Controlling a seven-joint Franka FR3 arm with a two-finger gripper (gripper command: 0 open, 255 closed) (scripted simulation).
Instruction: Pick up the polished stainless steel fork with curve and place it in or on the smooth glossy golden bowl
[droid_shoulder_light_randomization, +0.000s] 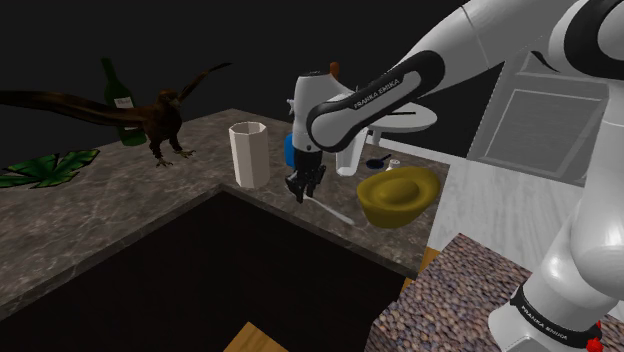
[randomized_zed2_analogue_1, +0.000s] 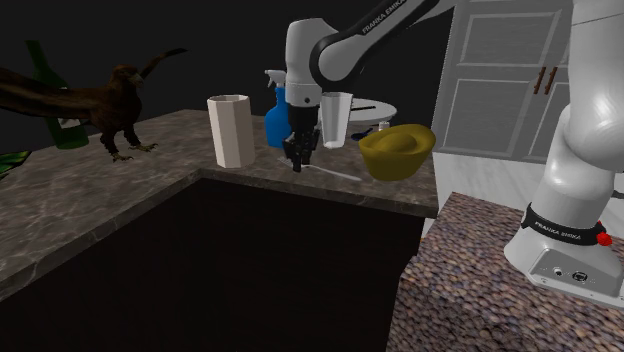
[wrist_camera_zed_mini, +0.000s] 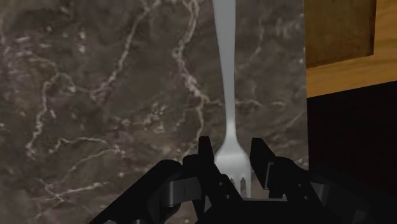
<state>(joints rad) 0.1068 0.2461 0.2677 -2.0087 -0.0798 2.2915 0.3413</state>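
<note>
Fork flat on marble counter, tined end between parted fingers, not gripped.

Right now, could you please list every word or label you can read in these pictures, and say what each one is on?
"FRANKA EMIKA": on the white arm's forearm.
"FRANKA EMIKA": on the dark ring at the arm's base.
White label on the green bottle: too small to read.
</note>
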